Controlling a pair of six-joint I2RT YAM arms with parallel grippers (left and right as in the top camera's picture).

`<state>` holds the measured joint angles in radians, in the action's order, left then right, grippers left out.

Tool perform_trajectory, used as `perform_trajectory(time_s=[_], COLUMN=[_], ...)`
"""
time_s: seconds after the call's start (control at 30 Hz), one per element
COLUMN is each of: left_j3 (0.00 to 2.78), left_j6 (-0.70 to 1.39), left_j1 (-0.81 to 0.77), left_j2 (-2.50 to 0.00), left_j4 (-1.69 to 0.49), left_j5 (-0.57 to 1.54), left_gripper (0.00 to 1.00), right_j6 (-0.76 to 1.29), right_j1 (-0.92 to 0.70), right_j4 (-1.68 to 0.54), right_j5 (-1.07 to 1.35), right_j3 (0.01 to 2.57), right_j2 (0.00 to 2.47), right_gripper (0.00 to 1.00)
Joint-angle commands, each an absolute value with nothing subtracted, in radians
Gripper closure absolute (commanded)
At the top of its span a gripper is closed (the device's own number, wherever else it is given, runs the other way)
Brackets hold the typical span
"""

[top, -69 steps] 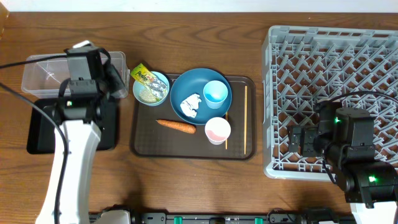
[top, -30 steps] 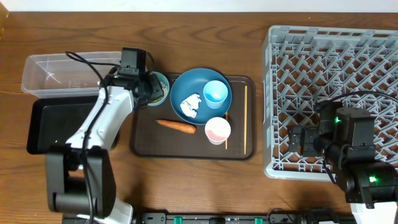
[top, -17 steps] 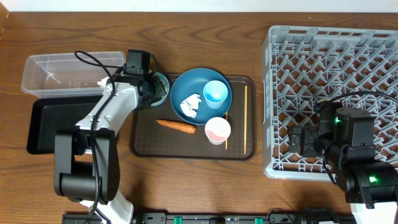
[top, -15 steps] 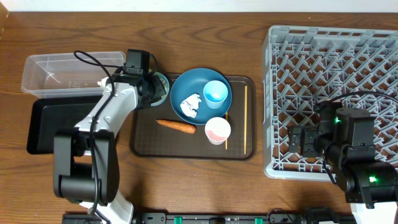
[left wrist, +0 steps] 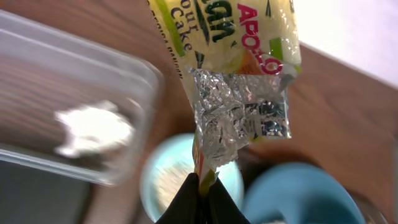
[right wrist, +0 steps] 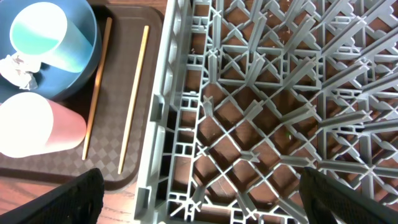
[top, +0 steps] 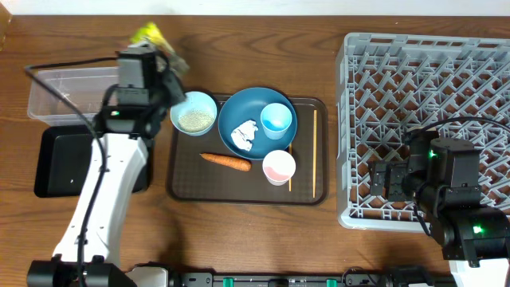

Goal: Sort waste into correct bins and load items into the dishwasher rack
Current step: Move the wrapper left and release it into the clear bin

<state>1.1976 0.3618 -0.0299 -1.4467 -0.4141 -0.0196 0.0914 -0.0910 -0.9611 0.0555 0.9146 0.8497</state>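
Note:
My left gripper (top: 163, 53) is shut on the yellow snack wrapper (top: 149, 34) and holds it in the air by the right end of the clear tub (top: 56, 88). In the left wrist view the wrapper (left wrist: 230, 68) hangs from my closed fingertips (left wrist: 202, 186), above the pale-blue bowl of rice (left wrist: 168, 177). A tissue wad (left wrist: 93, 129) lies in the tub. The bowl (top: 194, 113), blue dish (top: 239, 104), light-blue cup (top: 276, 119), a tissue wad (top: 243, 134), carrot (top: 225, 162), pink cup (top: 279, 166) and chopsticks (top: 314, 151) sit on the brown tray. My right gripper (right wrist: 211, 208) is open over the rack's front-left corner (top: 358, 199).
The black tray (top: 56, 167) lies in front of the clear tub, partly under my left arm. The brown serving tray (top: 187, 190) sits mid-table. The grey rack (top: 430, 72) fills the right side and holds nothing. The right wrist view shows the chopsticks (right wrist: 134, 93) beside the rack wall.
My left gripper has lifted the yellow wrapper off the rice bowl and carried it up and to the left, toward the clear tub. The right arm has not moved.

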Motion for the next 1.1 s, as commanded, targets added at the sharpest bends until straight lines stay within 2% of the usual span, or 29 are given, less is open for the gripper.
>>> perform_trajectory(time_s=[0.0,0.27,0.3,0.37,0.43,0.47,0.57,0.8,1.07], left_j3=[1.21,1.21,1.21,1.21,1.21,1.21,1.211,1.211,1.201], left_j6=[0.326,0.326,0.326,0.326,0.326,0.326,0.326,0.326,0.325], left_j1=[0.047,0.187,0.195,0.206,0.207,0.207,0.206,0.153,-0.081], left_j2=[-1.501,-1.656,-1.668,-1.688,-1.693,-1.692,-1.672,-1.556,-1.558], left_j4=[-0.378,-0.302,-0.293,-0.272,-0.255,-0.25,-0.249,-0.352,-0.517], left_j5=[-0.121,-0.11,-0.101,-0.077,-0.072,-0.071,-0.064,0.216,0.258], left_gripper=[0.94,0.91,0.86,0.83,0.69,0.65,0.57,0.56,0.56], right_j6=[0.081,0.081,0.081,0.081,0.081,0.081,0.081,0.081,0.081], right_j1=[-0.095,-0.095,-0.095,-0.095,-0.095,-0.095,-0.095,-0.095,-0.095], right_j4=[-0.962,-0.962,-0.962,-0.962,-0.962,-0.962,-0.965,-0.964,-0.966], right_j5=[0.053,0.053,0.053,0.053,0.053,0.054,0.053,0.053,0.053], right_j3=[0.933,0.933,0.933,0.933,0.933,0.933,0.933,0.933,0.933], right_j2=[0.847,0.847,0.847,0.847,0.847,0.847,0.847,0.847,0.847], right_gripper=[0.01,0.01,0.01,0.01,0.01,0.01,0.01,0.01,0.01])
